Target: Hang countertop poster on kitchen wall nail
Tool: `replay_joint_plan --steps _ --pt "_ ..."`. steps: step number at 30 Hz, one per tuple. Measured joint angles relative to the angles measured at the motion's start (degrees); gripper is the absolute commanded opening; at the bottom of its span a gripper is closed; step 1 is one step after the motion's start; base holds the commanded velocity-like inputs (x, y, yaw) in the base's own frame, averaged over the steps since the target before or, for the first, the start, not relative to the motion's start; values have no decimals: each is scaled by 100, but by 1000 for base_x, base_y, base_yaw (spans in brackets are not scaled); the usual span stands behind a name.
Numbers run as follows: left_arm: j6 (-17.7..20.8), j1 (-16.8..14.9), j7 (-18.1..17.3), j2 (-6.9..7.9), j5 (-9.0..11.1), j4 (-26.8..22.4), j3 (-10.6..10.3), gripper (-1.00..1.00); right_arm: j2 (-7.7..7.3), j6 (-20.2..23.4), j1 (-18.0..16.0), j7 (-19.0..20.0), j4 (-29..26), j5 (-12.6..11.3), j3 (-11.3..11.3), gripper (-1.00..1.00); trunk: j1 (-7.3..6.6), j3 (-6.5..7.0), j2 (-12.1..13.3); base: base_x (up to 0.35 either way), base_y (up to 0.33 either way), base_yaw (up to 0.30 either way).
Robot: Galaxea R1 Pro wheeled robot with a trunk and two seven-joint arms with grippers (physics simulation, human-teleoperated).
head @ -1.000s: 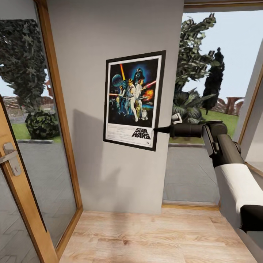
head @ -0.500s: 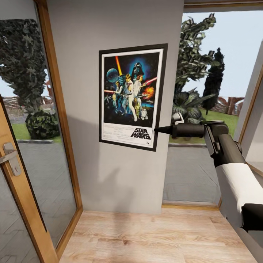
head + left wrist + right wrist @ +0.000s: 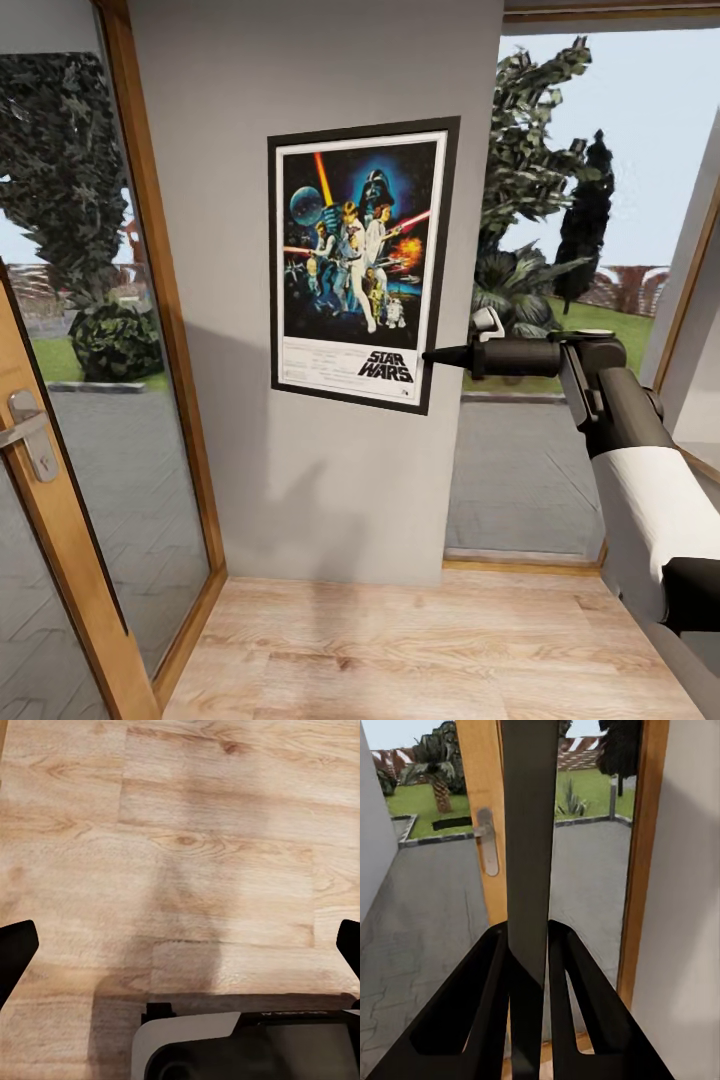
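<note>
i see my left gripper [image 3: 180,945] spread wide over the wood floor [image 3: 187,832], fingertips cut off; the poster [image 3: 360,262] sits against the grey wall [image 3: 300,60], my right gripper [image 3: 432,356] pinching its edge at 4 o'clock, any nail hidden

poster [image 3: 360,265] black frame, white border, dark blue scene; wall [image 3: 300,80] pale grey.

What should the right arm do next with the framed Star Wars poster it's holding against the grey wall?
Probably ease it flat against the pale grey wall to seek the nail: the right gripper is clamped on the black-framed Star Wars poster at its lower right edge, and no nail is visible.
</note>
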Motion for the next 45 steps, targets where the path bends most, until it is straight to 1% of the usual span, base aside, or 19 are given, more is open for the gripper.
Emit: replay_joint_plan --steps 22,31,45 --pt "4 0 4 0 0 0 0 100 -10 -11 3 0 -5 0 -5 -100 0 0 0 0 0 0" --pt "4 0 0 2 0 0 0 100 -10 -11 3 0 -12 0 -6 -100 0 0 0 81 0 0" --pt "4 0 0 8 0 -8 0 100 3 -19 3 2 -26 -12 20 -100 0 0 0 6 0 0"
